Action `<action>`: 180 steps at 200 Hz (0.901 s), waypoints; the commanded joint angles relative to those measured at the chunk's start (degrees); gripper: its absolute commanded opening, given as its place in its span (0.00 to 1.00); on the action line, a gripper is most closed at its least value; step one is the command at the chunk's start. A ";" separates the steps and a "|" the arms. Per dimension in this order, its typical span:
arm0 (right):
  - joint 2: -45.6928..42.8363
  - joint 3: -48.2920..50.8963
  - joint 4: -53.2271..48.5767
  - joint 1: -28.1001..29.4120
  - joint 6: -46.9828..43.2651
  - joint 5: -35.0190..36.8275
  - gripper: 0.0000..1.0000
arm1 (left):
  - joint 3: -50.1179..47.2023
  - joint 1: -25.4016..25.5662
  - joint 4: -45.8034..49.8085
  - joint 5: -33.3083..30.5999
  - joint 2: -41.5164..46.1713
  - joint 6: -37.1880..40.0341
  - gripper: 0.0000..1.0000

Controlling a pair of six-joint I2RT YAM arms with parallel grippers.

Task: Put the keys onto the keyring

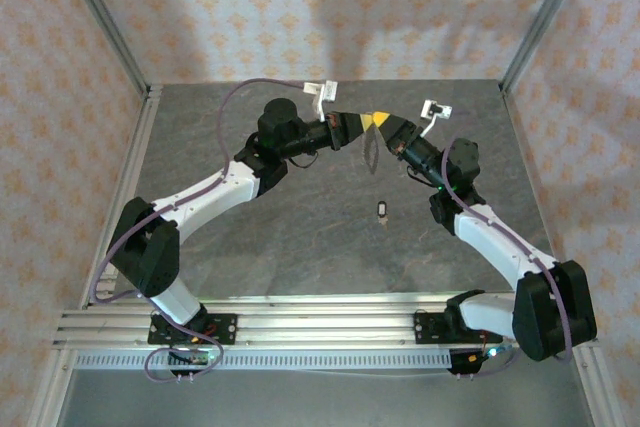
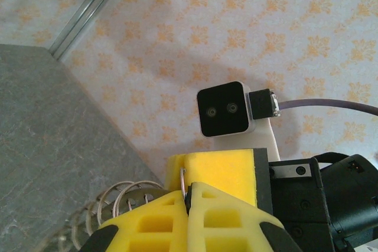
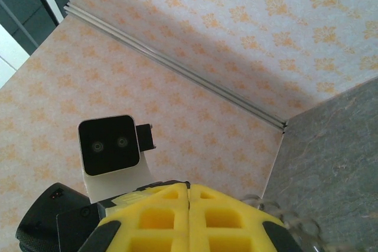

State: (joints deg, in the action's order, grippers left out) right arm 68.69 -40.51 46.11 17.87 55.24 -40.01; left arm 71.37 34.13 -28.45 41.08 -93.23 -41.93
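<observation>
Pinching the keyring by a thin edge of its wire, my left end effector is meeting my right end effector tip to tip above the table. The right one is pressing fully closed; whether it is gripping the ring I cannot tell. The key is lying alone on the table below them.
</observation>
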 commanded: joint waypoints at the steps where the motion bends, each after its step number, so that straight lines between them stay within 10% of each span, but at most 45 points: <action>1: -2.15 -0.25 1.53 0.50 -1.19 0.46 0.00 | -0.79 0.03 -3.35 0.49 2.45 0.15 0.00; 19: -2.69 -0.91 -1.40 0.42 -2.26 0.77 0.00 | -1.20 -0.22 -2.79 0.58 2.96 1.23 0.00; 38: -5.81 -1.98 -11.53 -0.48 -5.40 3.51 0.33 | -1.75 -0.96 -0.17 0.27 4.20 3.96 0.00; 68: -10.45 -1.83 -29.13 -3.29 -10.89 6.78 0.50 | -3.80 -2.79 3.47 -1.26 6.84 7.91 0.00; 119: -6.94 -1.93 -59.11 -2.70 -28.01 11.57 0.51 | -6.52 -4.18 10.37 -3.68 11.27 15.95 0.00; 180: -1.19 1.07 -67.64 1.77 -29.98 20.77 0.44 | -8.64 -4.08 18.07 -14.55 17.79 23.58 0.00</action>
State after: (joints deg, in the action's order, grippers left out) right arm 67.88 -40.66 -15.86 18.63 26.59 -25.47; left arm 64.97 29.98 -11.70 32.42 -79.53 -23.24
